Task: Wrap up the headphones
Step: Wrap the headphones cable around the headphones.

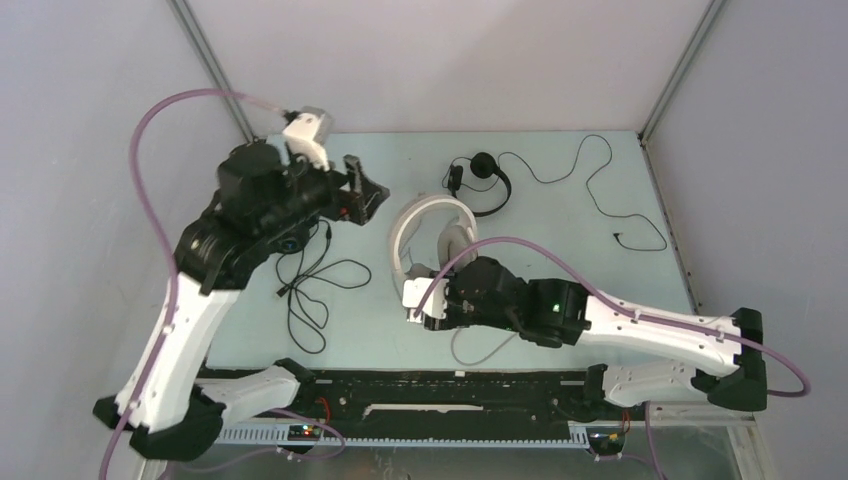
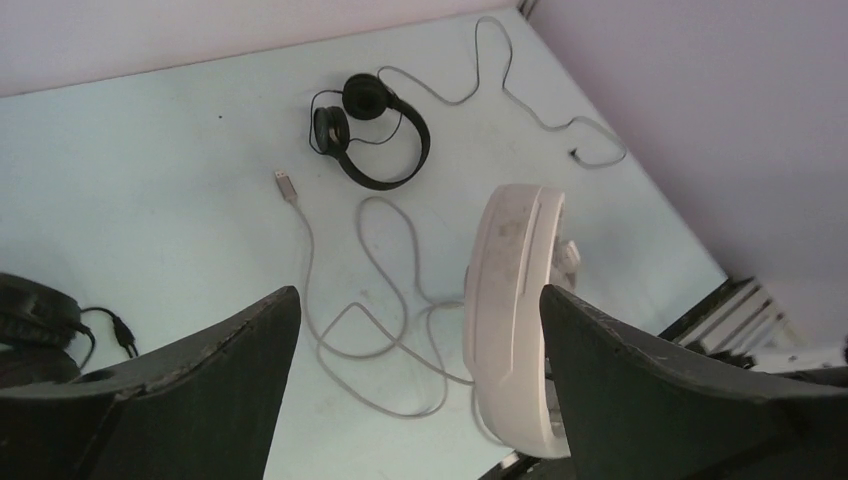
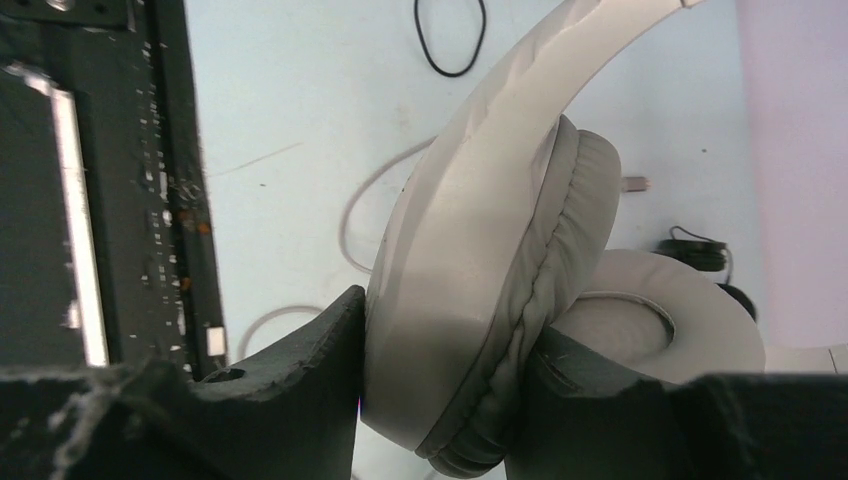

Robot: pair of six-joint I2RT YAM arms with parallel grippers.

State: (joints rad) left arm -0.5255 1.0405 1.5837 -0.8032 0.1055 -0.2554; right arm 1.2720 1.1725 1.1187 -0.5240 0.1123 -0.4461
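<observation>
Clamping one grey-padded ear cup (image 3: pixel 500 290) of the white headset (image 1: pixel 425 235), the right jaws press on it from both sides, just toward 6 o'clock from the middle of the counter (image 1: pixel 560 260). From there the headband arches away toward 11 o'clock and curls back to the second cup (image 1: pixel 455 240). Its grey cable (image 2: pixel 385 300) lies in loose loops on the counter and ends in a plug (image 2: pixel 285 187).

At 1 o'clock from the white set sits the small black headset (image 1: pixel 482 180), apart from it, with a thin cord (image 1: pixel 600 190) wandering off toward 3 o'clock.

Over at 10 o'clock the left jaws hang above the counter, spread wide with nothing between them. The bulky black headset (image 2: pixel 30 320) peeks in at the 9 o'clock edge of the left wrist view, mostly hidden. A black cable (image 1: pixel 315 290) lies slack near 8 o'clock.
</observation>
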